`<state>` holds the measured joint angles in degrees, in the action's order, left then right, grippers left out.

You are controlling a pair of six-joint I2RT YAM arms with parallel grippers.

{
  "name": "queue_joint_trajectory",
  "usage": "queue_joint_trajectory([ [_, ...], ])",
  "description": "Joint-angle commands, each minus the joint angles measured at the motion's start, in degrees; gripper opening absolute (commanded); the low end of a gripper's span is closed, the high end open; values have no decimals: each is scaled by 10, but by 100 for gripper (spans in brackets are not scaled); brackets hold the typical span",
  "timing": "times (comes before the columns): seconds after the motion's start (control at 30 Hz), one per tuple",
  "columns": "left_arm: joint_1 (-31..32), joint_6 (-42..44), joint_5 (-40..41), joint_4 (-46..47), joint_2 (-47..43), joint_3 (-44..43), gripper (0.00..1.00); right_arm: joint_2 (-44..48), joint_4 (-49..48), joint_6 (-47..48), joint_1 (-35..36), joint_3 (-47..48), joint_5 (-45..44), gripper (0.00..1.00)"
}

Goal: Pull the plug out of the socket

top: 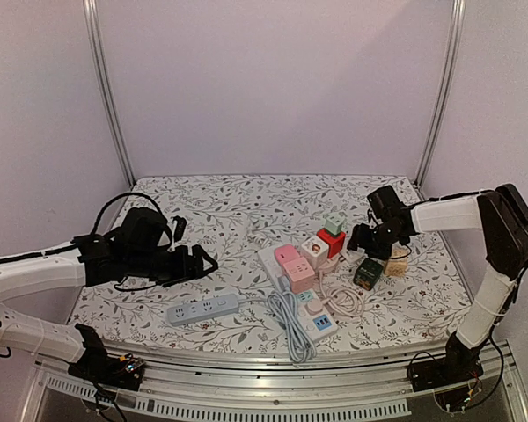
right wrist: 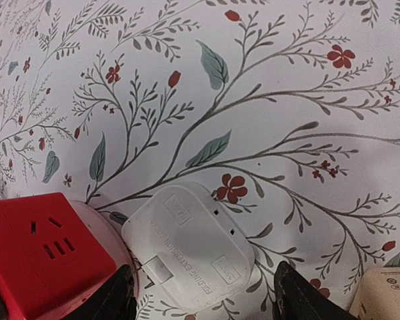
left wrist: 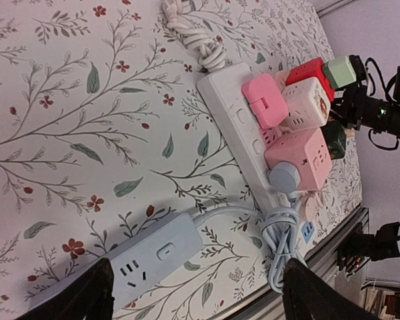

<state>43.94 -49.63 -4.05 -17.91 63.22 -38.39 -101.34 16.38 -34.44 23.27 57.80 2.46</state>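
White plug (right wrist: 187, 250) on cloth (right wrist: 287, 100) btwn tips of open R hand (right wrist: 200, 283); red socket cube (right wrist: 43, 257) half cropped; L hand (left wrist: 197, 290) open.

Two power strips (top: 202, 309), roughly eight adapters (top: 300, 276)

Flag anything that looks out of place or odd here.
A white translucent plastic adapter lies flat and loose on the floral tablecloth beside the red cube socket, plugged into nothing.

Evenly lit, plain pale lilac walls (top: 273, 79) and two slanting silver metal posts (top: 108, 88) enclose a table (top: 238, 202) covered in white cloth printed with leafy sprigs and red flowers.
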Motion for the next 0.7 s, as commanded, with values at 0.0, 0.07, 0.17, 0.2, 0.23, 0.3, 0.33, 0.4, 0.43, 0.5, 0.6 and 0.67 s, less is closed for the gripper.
queue_joint_trajectory([
  [0.0,-10,-3,-2,-10,-11,5,86,37,24,20,-5,1,-21,72],
  [0.07,-10,-4,-4,-9,-13,5,86,48,41,28,-6,7,-37,75],
  [0.17,-10,-8,-16,-5,-13,5,86,75,69,41,-5,11,-51,79],
  [0.2,-10,-12,-23,-5,-13,4,86,93,81,43,-6,11,-49,80],
  [0.23,-10,-15,-31,-3,-13,4,86,105,90,44,-5,9,-45,80],
  [0.3,-9,-19,-46,5,-16,7,86,135,103,43,-4,3,-33,81],
  [0.33,-8,-19,-48,9,-18,10,86,160,108,41,0,-3,-32,81],
  [0.4,-8,-19,-54,19,-20,19,86,196,121,38,14,-15,-11,82],
  [0.43,-8,-19,-58,24,-20,23,86,220,129,36,26,-20,-11,82],
  [0.5,-5,-23,-70,38,-16,28,86,252,148,30,53,-29,-16,84],
  [0.6,9,-25,-72,49,-11,30,86,299,162,17,116,-48,-53,88],
  [0.67,22,-30,-65,55,-9,32,86,318,168,2,164,-55,-76,89],
])
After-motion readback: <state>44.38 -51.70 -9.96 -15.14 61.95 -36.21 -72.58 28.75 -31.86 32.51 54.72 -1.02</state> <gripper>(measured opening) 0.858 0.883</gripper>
